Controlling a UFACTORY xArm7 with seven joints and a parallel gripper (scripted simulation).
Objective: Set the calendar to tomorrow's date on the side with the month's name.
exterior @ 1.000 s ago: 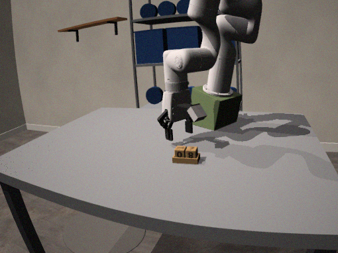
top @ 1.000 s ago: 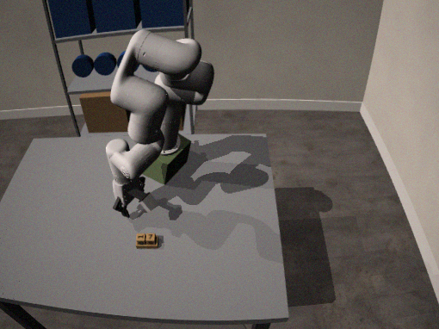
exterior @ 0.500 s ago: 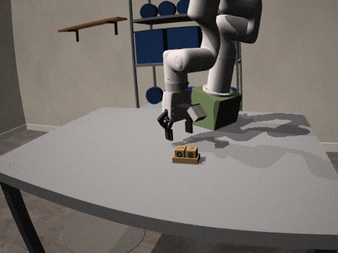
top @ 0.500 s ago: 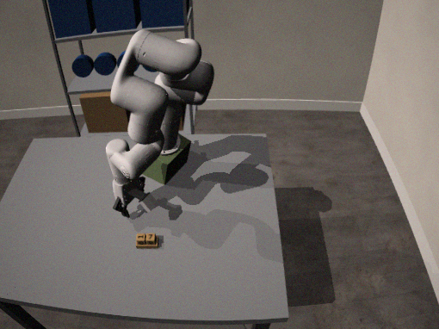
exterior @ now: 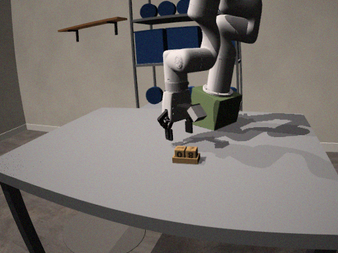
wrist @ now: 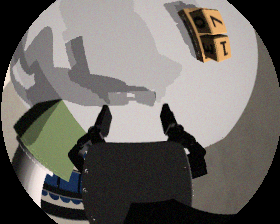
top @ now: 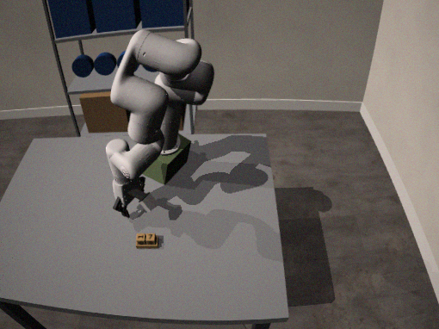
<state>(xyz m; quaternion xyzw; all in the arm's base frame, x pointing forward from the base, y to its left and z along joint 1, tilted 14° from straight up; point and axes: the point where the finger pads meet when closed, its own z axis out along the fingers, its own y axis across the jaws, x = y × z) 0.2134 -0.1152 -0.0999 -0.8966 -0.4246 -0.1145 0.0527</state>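
Note:
A small wooden calendar tray point(top: 147, 245) point(exterior: 185, 160) point(wrist: 188, 25) lies flat on the grey table point(top: 64, 245) point(exterior: 99, 168). Two wooden digit cubes stand in it side by side. In the exterior view the front faces read 0 on the left cube point(exterior: 179, 151) and 8 on the right cube point(exterior: 191, 152). The top faces show 1 point(top: 141, 237) point(wrist: 218, 48) and 7 point(top: 151, 237) point(wrist: 209, 18). My gripper point(top: 126, 207) point(exterior: 178, 131) point(wrist: 135, 110) is open and empty. It hangs above the table, behind the tray and apart from it.
The arm stands on a green base block point(top: 170, 164) point(exterior: 215, 110) point(wrist: 46, 135) at the back of the table. Behind the table is a metal shelf rack point(top: 56, 51) point(exterior: 132, 49) with blue boxes and balls. A brown wall shelf point(exterior: 91, 24) hangs at the left.

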